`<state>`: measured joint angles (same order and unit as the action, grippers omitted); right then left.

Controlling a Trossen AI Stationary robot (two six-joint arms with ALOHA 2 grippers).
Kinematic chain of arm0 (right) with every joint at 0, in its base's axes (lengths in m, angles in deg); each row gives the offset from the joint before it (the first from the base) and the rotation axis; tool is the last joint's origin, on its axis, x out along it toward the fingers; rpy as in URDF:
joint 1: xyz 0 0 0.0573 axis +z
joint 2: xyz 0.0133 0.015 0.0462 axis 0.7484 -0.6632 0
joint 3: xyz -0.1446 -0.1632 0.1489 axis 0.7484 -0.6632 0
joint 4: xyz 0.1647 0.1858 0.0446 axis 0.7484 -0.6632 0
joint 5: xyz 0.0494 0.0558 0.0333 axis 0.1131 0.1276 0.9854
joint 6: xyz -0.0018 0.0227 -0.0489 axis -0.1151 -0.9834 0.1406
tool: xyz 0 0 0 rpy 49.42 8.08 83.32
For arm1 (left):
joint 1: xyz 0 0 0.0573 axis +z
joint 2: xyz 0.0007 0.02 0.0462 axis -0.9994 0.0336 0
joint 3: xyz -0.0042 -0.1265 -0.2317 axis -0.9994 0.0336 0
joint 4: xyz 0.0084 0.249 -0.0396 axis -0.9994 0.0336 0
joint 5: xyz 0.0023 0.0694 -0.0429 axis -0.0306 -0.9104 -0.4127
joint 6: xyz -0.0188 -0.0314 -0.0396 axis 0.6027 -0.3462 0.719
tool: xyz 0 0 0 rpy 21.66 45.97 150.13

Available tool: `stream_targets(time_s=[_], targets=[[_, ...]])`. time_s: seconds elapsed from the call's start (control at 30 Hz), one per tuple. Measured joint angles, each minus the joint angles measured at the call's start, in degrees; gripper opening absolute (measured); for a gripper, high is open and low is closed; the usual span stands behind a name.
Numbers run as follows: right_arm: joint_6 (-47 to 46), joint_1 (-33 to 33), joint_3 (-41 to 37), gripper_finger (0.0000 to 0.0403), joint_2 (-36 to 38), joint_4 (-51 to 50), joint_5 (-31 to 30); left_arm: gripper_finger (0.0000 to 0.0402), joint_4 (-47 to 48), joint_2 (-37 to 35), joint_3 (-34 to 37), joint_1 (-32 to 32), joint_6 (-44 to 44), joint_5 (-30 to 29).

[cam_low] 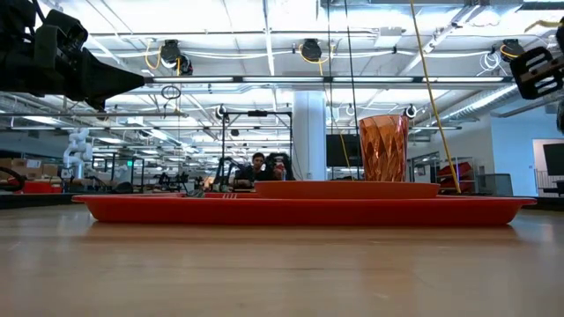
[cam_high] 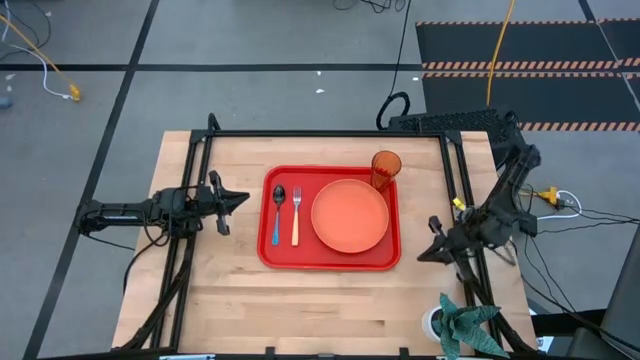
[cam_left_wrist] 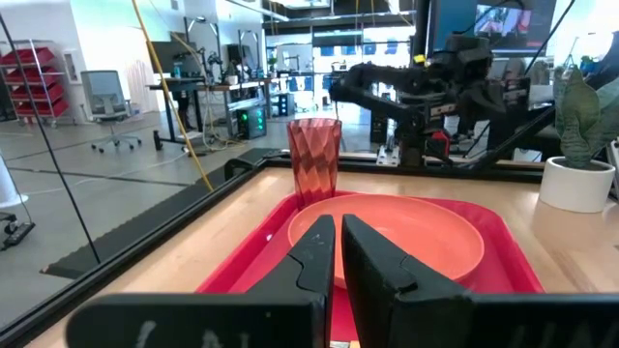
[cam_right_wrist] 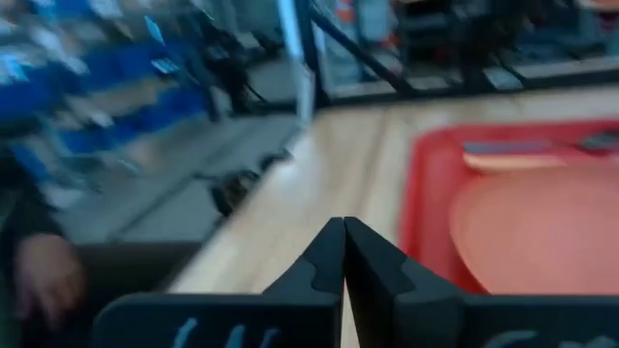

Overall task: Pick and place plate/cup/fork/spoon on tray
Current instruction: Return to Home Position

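Note:
The red tray [cam_high: 268,250] lies in the middle of the table. On it rest the orange plate [cam_high: 350,215], the amber cup [cam_high: 386,168] standing upright at the far right corner, the orange-handled fork [cam_high: 296,215] and the blue-handled spoon [cam_high: 278,212] side by side at the left. My left gripper [cam_high: 243,199] is shut and empty, just left of the tray, above the table. My right gripper [cam_high: 425,250] is shut and empty, right of the tray. The cup [cam_left_wrist: 314,159] and plate [cam_left_wrist: 426,237] also show in the left wrist view.
A potted plant [cam_high: 462,325] stands at the near right corner of the table. A black frame [cam_high: 330,133] runs along the far edge and both sides. Bare wood lies in front of the tray.

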<state>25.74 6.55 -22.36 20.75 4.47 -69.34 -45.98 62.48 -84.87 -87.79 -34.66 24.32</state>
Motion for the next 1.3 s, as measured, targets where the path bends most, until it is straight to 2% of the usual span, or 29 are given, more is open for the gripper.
stream_targets(time_s=[0.13,0.23,0.47,0.7,1.1,1.3], targets=[[4.6,-0.72,-1.36,0.0,9.38,-1.46,4.91,0.0028,-0.02,-0.02,0.0,-0.01,-0.01,0.0],[6.12,-1.2,-1.19,0.0,13.57,-4.37,5.53,0.0028,-0.02,-0.02,0.0,-0.01,-0.02,0.0],[4.03,-2.57,-1.1,0.0,13.54,-8.39,7.57,0.0028,-0.03,-0.02,0.0,-0.01,-0.01,0.0],[9.49,-6.88,-1.28,0.0,13.51,-5.98,8.53,0.0028,-0.05,-0.02,0.0,0.0,-0.01,0.0],[9.57,-17.21,-1.28,0.0,13.48,-7.2,18.79,0.0028,0.0,-0.02,0.0,-0.02,-0.02,0.0],[9.77,-19.03,-1.25,0.0,13.42,-7.52,19.92,0.0028,0.0,-0.02,0.0,0.0,-0.02,0.0]])
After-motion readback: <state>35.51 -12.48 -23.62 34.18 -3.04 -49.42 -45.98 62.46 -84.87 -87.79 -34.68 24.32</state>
